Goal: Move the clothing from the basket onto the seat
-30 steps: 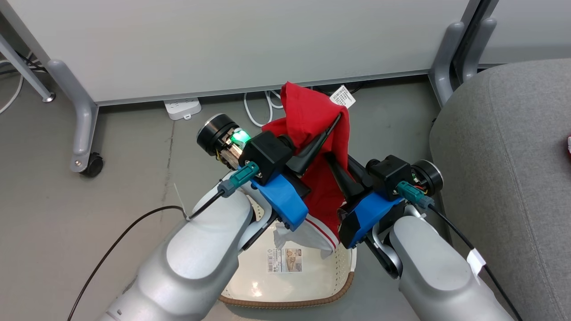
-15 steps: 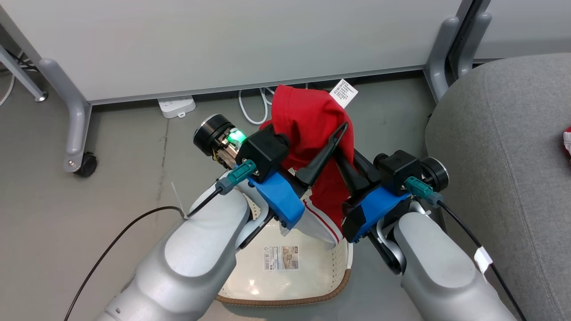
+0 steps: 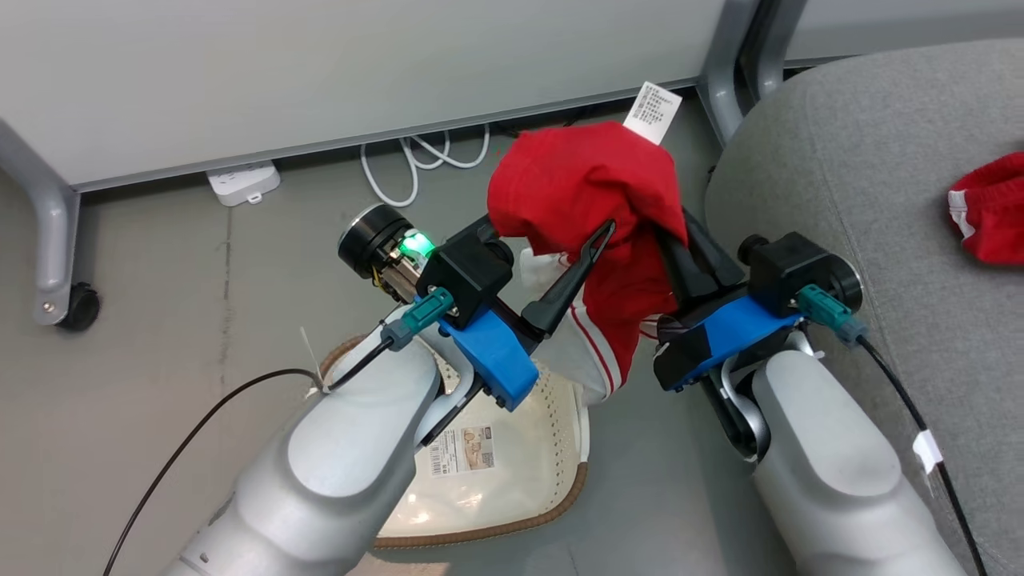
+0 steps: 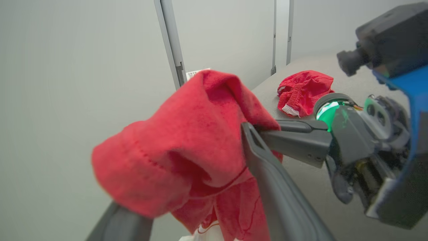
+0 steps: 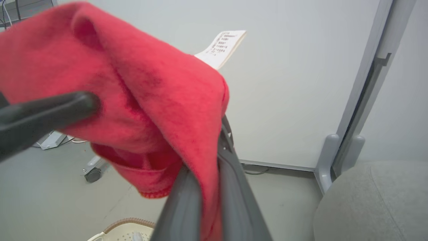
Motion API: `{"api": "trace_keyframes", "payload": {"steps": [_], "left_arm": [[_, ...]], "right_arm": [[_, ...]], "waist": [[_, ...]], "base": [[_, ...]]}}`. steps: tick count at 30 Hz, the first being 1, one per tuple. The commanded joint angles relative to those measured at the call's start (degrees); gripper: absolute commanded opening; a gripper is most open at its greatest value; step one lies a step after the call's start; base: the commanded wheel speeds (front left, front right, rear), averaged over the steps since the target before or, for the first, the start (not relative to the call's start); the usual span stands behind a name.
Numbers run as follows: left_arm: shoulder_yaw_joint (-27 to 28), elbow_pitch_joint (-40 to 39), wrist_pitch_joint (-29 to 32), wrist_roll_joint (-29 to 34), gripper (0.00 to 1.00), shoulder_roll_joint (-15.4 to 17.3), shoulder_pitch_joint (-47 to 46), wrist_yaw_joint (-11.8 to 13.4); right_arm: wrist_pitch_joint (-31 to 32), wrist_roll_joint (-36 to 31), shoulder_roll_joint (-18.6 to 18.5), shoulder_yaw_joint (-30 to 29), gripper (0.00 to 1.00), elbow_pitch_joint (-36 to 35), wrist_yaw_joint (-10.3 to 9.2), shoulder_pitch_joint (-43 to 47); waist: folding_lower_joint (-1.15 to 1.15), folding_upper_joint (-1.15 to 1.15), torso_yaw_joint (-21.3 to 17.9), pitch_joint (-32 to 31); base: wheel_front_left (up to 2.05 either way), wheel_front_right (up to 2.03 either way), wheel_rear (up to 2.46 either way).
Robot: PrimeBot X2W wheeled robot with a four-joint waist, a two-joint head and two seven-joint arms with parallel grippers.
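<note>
Open room across seat [image 3: 840, 160] top, bar 1 red garment [image 3: 990, 210] at its right. Panel leg [image 3: 724, 80] blocks behind seat's left edge. Btwn left tool [image 3: 552, 236] & right tool [image 3: 670, 232] hangs held garment [image 3: 592, 176]: slack. Left forearm covers half of basket [image 3: 520, 480].

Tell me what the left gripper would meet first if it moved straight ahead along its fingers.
The red garment: it sags across the open left gripper, pinched by the right gripper. Behind it, probably the pale wall; depth is unclear.
</note>
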Motion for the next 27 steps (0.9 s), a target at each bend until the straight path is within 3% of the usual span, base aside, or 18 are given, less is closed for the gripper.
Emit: {"api": "trace_keyframes", "payload": {"steps": [1,17,27], "left_arm": [[0.0,-0.2,-0.2,0.3,1.00,0.3,-0.1,0.1],[-3.9,-0.4,-0.2,0.1,1.00,1.4,-0.3,0.0],[-7.4,-0.3,-0.2,-0.6,1.00,2.0,0.2,0.0]], "right_arm": [[0.0,-0.2,-0.3,-0.6,0.00,-0.6,-0.06,0.6],[0.0,-1.0,-3.4,-11.0,0.00,-7.9,-0.06,5.4],[0.0,-0.5,-3.2,-16.1,0.00,-10.9,-0.06,8.9]], "waist": [[0.00,0.00,-1.3,0.7],[0.00,0.00,-10.4,3.5],[0.00,0.00,-15.9,4.6]], "base": [[0.00,0.00,0.00],[0.00,0.00,0.00],[0.00,0.00,0.00]]}}
